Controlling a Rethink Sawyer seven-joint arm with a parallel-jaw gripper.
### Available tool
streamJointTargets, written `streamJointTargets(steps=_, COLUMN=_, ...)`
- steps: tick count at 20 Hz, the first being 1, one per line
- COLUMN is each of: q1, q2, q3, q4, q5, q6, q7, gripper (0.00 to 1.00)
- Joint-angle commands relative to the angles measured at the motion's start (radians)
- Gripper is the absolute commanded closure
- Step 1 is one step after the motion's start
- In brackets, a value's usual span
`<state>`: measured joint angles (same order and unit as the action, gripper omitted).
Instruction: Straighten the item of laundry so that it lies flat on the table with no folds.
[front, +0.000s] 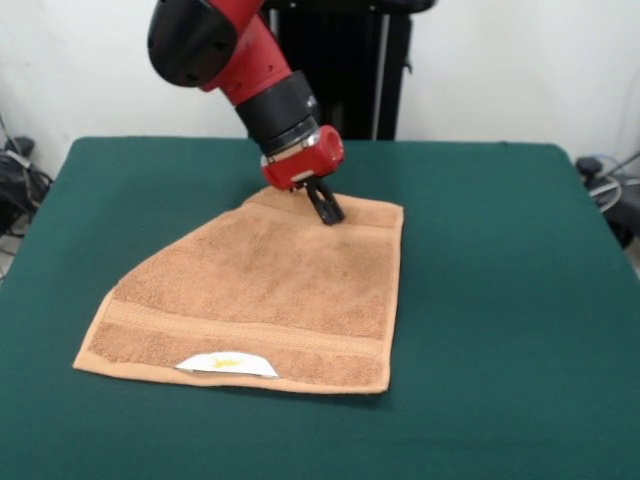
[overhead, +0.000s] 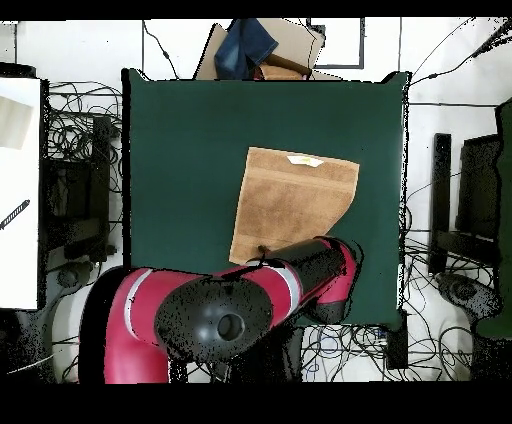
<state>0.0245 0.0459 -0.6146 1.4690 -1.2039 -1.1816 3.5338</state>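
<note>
The light orange-tan towel (front: 270, 290) lies on the dark green table (front: 500, 300), near its middle. Its white label with a yellow mark (front: 228, 364) is at the near hem. The far left corner is turned in, leaving a slanted edge there; the rest lies flat. My gripper (front: 325, 205) is down at the towel's far edge, touching or just above the cloth. In the overhead view the towel (overhead: 295, 195) lies on the table (overhead: 180, 150) with the label (overhead: 305, 160) at the top, and the arm hides most of the gripper (overhead: 264, 250).
The black pedestal (front: 340, 70) stands behind the table's far edge. A cardboard box with blue cloth (overhead: 262, 50) sits beyond the table's opposite edge. Cables and dark equipment (overhead: 75, 190) lie on the floor on both sides.
</note>
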Motion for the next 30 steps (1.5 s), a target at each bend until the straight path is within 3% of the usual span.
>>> streamJointTargets(steps=1, q1=0.037, q2=0.15, q3=0.233, q4=-0.181, q5=0.012, q6=0.18, q7=0.003, gripper=1.0)
streamJointTargets(steps=10, q1=0.032, q2=0.015, q3=0.166, q4=-0.089, q5=-0.063, q6=0.094, q7=0.018, gripper=1.0)
streamJointTargets(steps=20, q1=0.026, q2=-0.09, q3=0.11, q4=-0.051, q5=-0.176, q6=0.013, q7=0.114, gripper=1.0)
streamJointTargets(steps=25, q1=-0.033, q2=-0.102, q3=0.139, q4=-0.069, q5=-0.182, q6=-0.002, q7=0.093, gripper=1.0)
streamJointTargets(steps=30, q1=-0.103, q2=-0.034, q3=0.185, q4=-0.137, q5=-0.101, q6=0.083, q7=-0.05, gripper=1.0)
